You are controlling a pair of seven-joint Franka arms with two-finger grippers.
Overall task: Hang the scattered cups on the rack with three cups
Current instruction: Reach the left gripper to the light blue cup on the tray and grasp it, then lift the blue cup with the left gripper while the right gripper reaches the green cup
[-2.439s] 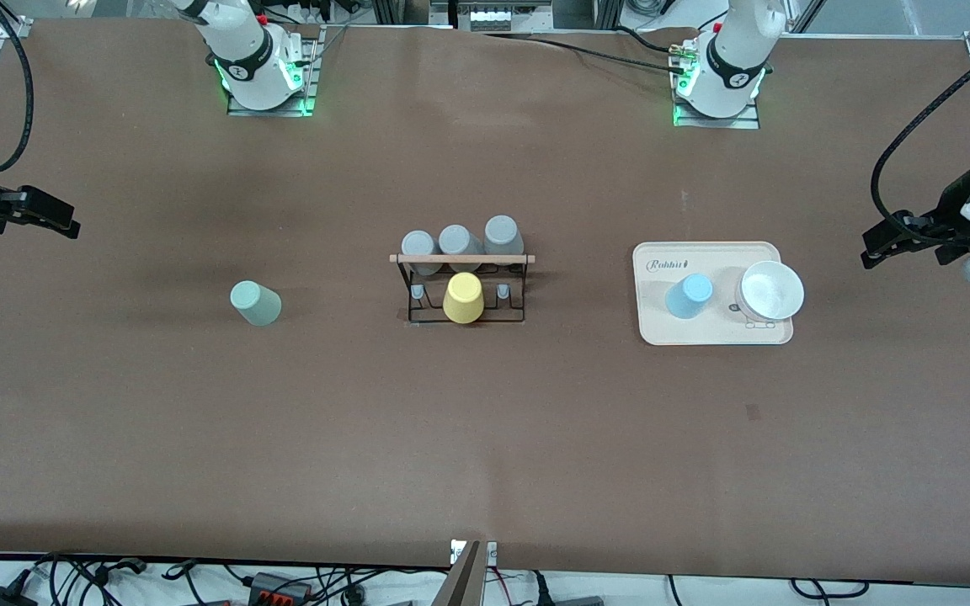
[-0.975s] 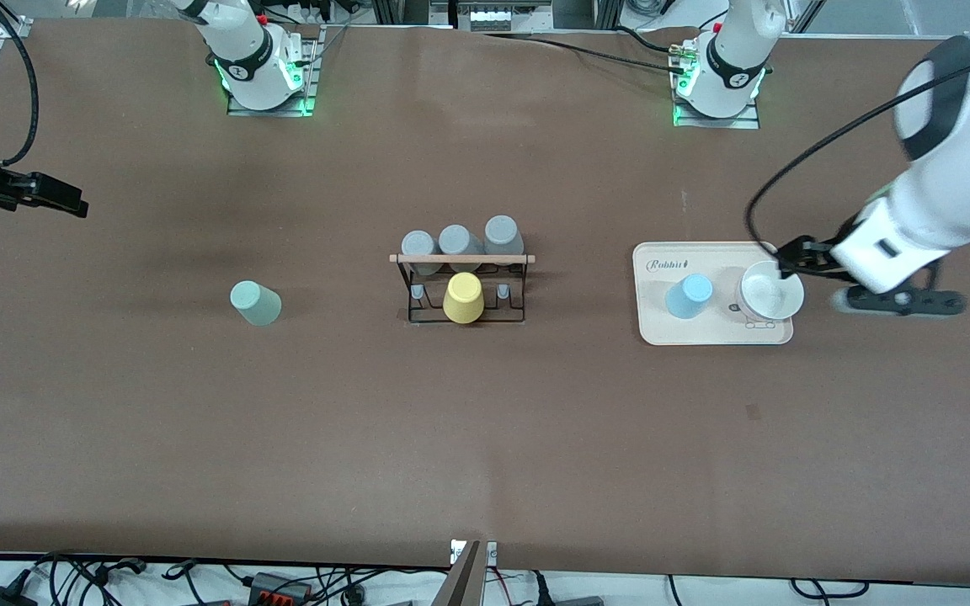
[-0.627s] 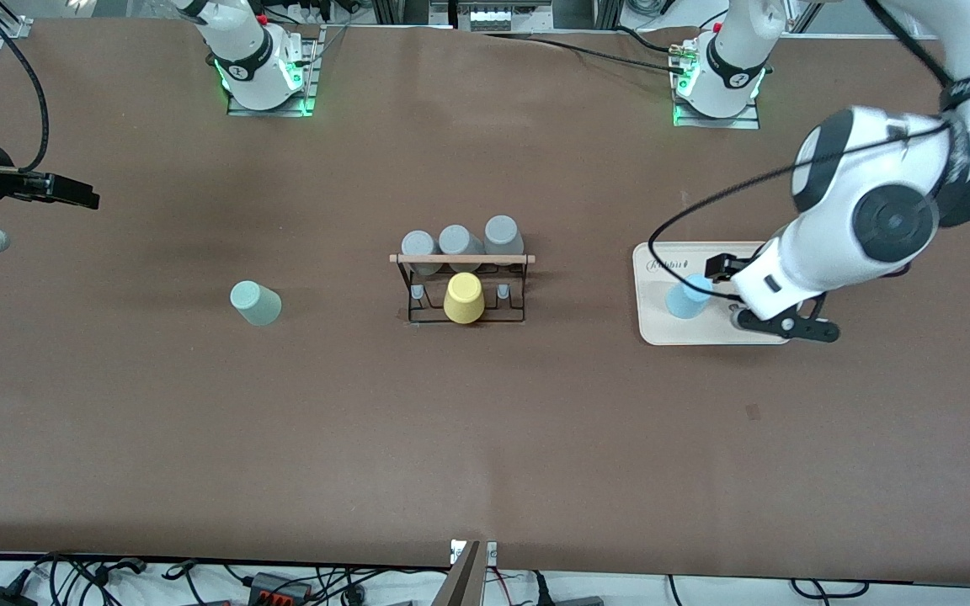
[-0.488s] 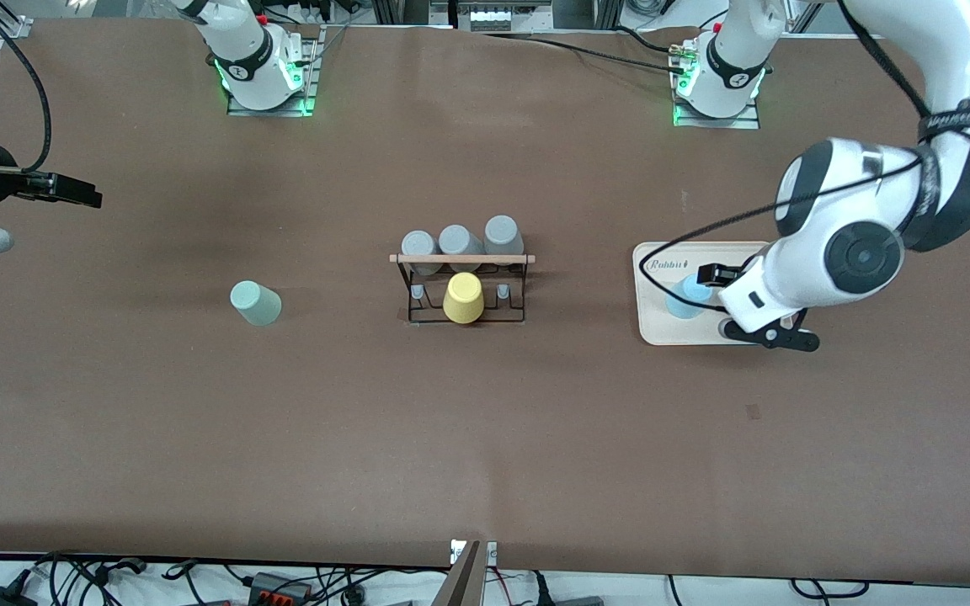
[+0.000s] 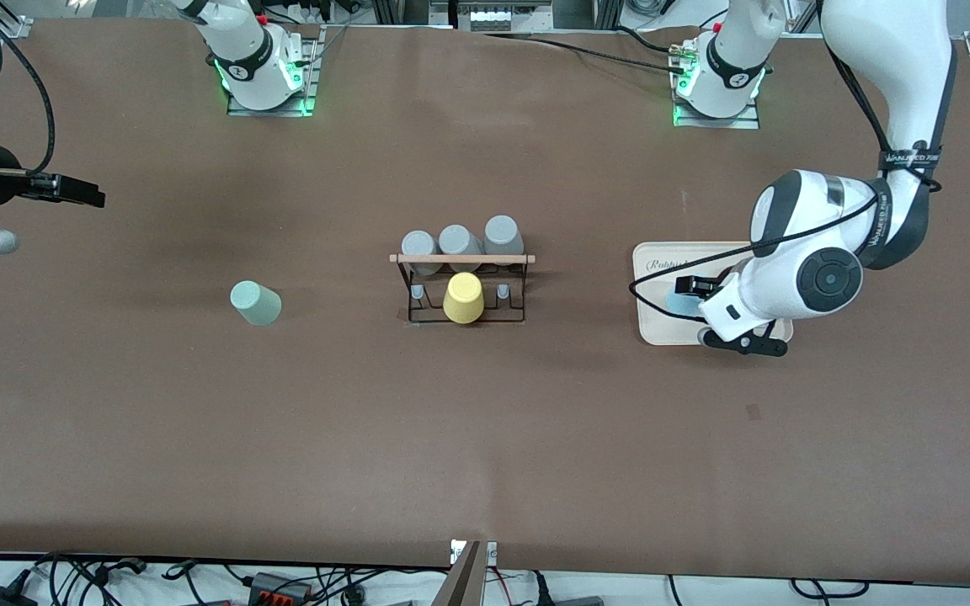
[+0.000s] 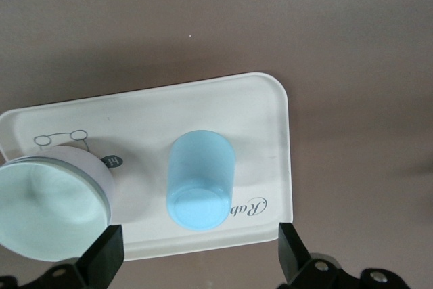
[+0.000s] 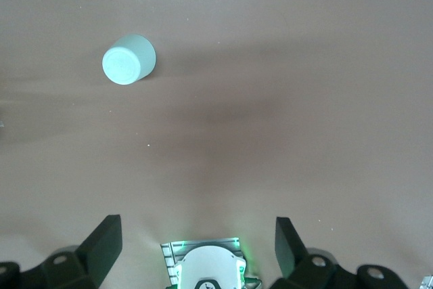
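The right hand [image 5: 85,200] hangs over the bare brown surface [image 5: 485,438] at the right arm's end, well apart from the small black wire-frame rack with a light wooden rod across its top [image 5: 461,286]. In the right wrist view its two fingers are spread wide with nothing between them; this arm looks to be waiting.

The pale mint-green handleless tumbler [image 5: 255,303] stands mouth-down on the surface, between that hand and the rack, well apart from the rack toward the right arm's end. Upside down is the way it would sit on a peg, so it probably needs no flipping.

On the rack, three grey cups [image 5: 460,242] sit inverted along the row farther from the front camera, and a yellow cup [image 5: 463,297] sits inverted on the middle peg of the nearer row. A short peg stands bare on each side of the yellow cup, seemingly the places left for the two tumblers.

Toward the left arm's end from the rack lies a cream rectangular tray [image 6: 203,99]. The light blue handleless tumbler [image 6: 199,181] stands inverted on it, beside a round white bowl [image 6: 47,201]. The left hand [image 6: 199,252] hovers over this tumbler, fingers released and spread on either side, apparently lined up to descend and grasp.
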